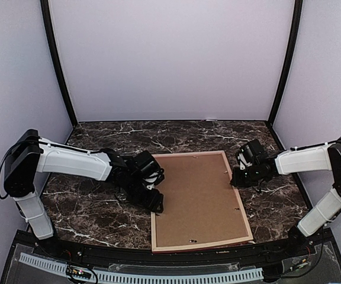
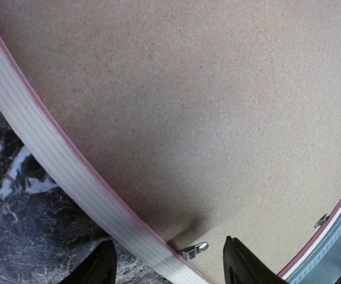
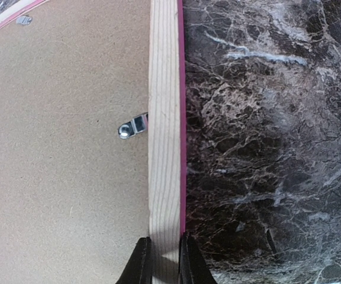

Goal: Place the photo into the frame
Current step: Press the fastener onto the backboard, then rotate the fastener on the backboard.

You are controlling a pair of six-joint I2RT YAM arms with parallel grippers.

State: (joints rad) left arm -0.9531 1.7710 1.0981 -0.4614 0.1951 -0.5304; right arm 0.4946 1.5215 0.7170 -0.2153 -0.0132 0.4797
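Frame (image 1: 201, 245), pale wood with a pink outer edge, lies back-up on the dark marbled surface (image 1: 87, 213), near the front edge and between the two arms. A brown backing board (image 1: 197, 198) fills its opening from rail to rail.

The left arm (image 1: 76, 161) reaches in from the left and the right arm (image 1: 303, 160) from the right, each meeting a long side of the frame.

The left gripper (image 1: 155, 204) sits low at the left rail. Its fingers (image 2: 96, 266) stand wide apart and hold nothing; in the left wrist view one is over the surface outside the rail and the other over the board inside it.

The right gripper (image 1: 235, 177) is at the far part of the right rail. Its fingers (image 3: 140, 263) are narrow, one on each side of the wooden rail, pinching it.

A small metal tab (image 2: 195, 248) juts from the left rail onto the board, between the left fingers. Another tab (image 3: 132, 126) does the same on the right rail, ahead of the right fingers.
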